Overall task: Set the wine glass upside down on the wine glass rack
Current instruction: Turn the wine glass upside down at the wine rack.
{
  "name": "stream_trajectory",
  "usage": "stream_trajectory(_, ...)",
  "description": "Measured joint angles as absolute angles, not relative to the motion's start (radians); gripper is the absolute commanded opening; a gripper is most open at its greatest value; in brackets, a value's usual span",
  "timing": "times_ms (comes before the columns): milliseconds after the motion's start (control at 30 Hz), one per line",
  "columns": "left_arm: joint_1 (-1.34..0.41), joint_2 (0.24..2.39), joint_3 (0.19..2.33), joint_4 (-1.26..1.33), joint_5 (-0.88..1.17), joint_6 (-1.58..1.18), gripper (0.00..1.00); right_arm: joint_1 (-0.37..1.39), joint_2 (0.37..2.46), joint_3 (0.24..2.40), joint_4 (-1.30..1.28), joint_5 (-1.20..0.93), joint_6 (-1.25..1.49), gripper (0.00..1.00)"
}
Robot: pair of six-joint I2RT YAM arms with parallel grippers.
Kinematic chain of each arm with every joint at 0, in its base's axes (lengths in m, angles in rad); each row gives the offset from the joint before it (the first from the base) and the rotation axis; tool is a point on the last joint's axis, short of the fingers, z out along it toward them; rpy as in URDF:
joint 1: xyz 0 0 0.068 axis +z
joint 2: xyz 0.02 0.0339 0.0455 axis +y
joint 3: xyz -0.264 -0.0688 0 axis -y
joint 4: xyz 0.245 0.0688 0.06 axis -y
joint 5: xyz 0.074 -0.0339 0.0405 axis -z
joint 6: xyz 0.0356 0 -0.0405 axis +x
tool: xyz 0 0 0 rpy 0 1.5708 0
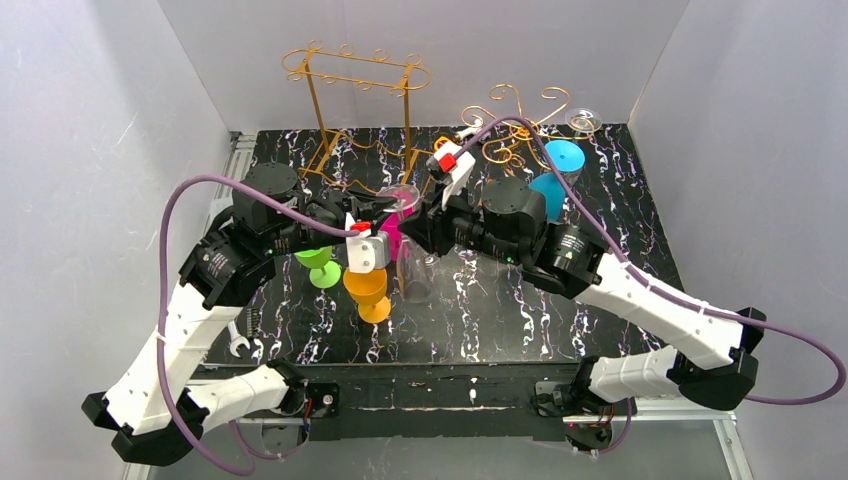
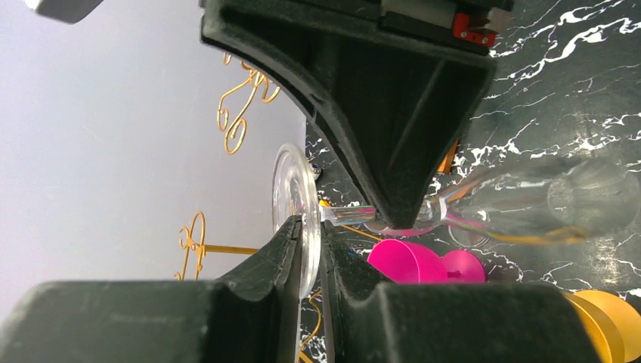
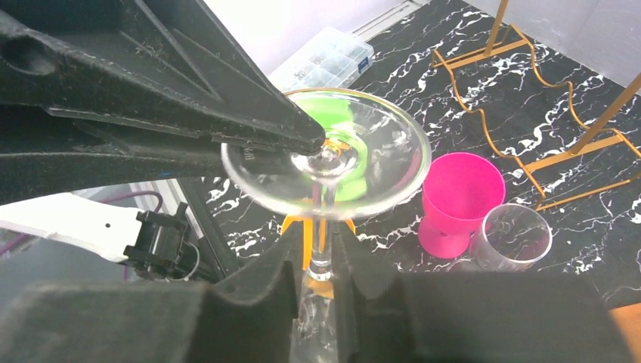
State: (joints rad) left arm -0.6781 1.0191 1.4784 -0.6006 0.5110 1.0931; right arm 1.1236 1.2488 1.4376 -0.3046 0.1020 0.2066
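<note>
Right wrist view gives us the wine glass (image 3: 332, 151) with its stem between the right claw's opening fingers, while the left claw (image 2: 311, 236) is closed on the rim of its foot. We see it held over the counter (image 1: 520, 320), well apart from the gold rack (image 1: 355, 70).

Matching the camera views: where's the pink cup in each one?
Top external: pink cup at centre, partly hidden between the two arms' wrists.
Left wrist: lower centre-right.
Right wrist: right of centre, beside a clear cup.
Shared landmark: orange cup.
</note>
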Motion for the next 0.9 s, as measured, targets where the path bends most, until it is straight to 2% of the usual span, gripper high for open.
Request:
stream_trajectory(67,-0.678,1.019,1.478,-0.591,0.506,1.090,0.00,1.127,1.238,1.415,-0.271,0.104,0.216,0.59)
stream_trajectory(100,-0.678,1.020,1.475,-0.575,0.505,1.090,0.00,1.130,1.229,1.401,-0.253,0.104,0.222,0.75)
stream_trajectory(133,-0.678,1.020,1.468,-0.553,0.503,1.089,0.00,1.134,1.221,1.390,-0.242,0.104,0.228,0.95)
stream_trajectory(167,-0.678,1.020,1.464,-0.535,0.500,1.089,0.00,1.139,1.209,1.376,-0.229,0.100,0.236,0.98)
stream_trajectory(533,-0.680,1.052,1.472,-0.421,0.480,1.119,0.00,1.154,1.043,1.230,-0.206,0.134,0.251,0.98)
stream_trajectory(900,-0.680,1.065,1.505,-0.414,0.495,1.129,0.00,1.154,1.040,1.089,-0.196,0.244,0.205,0.98)
